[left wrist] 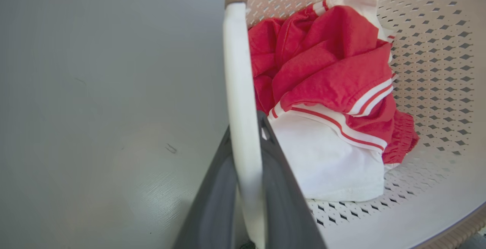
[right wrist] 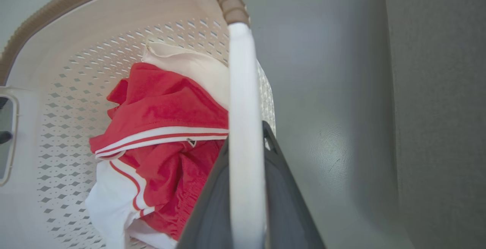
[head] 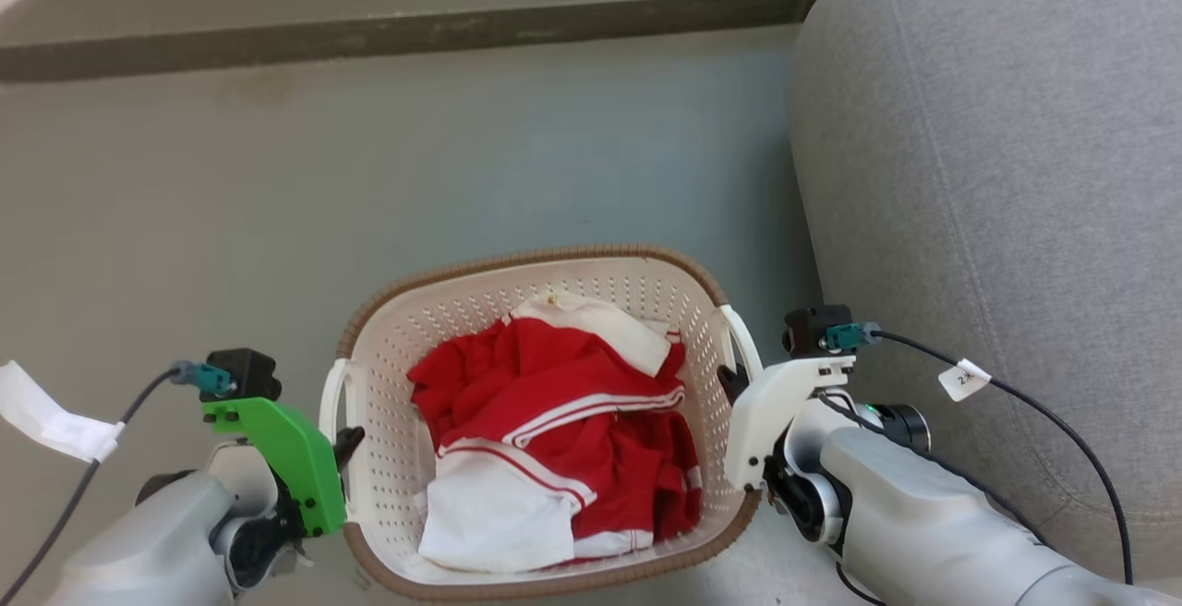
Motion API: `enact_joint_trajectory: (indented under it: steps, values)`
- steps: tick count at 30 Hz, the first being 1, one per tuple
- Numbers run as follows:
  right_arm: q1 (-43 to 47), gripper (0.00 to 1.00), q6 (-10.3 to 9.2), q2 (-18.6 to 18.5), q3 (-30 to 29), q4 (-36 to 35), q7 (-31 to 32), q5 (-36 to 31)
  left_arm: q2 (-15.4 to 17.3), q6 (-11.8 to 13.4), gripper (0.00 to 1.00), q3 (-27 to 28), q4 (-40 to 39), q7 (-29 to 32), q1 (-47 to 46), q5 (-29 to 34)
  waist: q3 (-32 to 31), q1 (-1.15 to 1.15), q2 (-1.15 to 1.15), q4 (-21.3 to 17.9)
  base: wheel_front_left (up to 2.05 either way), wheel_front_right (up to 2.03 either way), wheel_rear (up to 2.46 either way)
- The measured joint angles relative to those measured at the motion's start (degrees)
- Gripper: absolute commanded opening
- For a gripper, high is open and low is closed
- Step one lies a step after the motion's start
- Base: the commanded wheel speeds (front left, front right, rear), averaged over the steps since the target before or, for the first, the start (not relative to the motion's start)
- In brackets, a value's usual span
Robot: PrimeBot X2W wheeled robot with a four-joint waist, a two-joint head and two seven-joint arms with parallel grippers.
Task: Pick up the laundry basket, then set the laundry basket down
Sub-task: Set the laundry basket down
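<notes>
While each pair of dark fingers closes on a white loop, the left gripper (left wrist: 245, 127) clamps the left handle (left wrist: 239, 70) and the right gripper (right wrist: 246, 135) the right handle (right wrist: 243, 82) of the laundry basket (head: 554, 287), held between both arms. Crumpled red and white clothes (head: 554, 421) lie inside. Whether it touches the grey floor (head: 277, 199) I cannot tell; a grey upholstered seat (head: 997, 172) bulges beyond, right

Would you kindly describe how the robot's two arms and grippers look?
Both forearms are pale grey with dark grey fingers. The left gripper carries a green bracket, the right gripper a white bracket; each has a black camera, teal connector and tagged dark cable.
</notes>
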Motion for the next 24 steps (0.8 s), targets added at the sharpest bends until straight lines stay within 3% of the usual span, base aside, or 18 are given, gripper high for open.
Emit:
enact_joint_trajectory:
  steps: [24]
  values:
    - [-4.9, 0.00, -1.42, -0.2, 1.2, -4.7, -6.7, 0.7, 7.6, 0.0, 0.00, 1.2, -8.3, -8.8, -3.6, 2.2, 15.1, 0.00, 0.00, 1.0, 0.00, 0.00, 0.00]
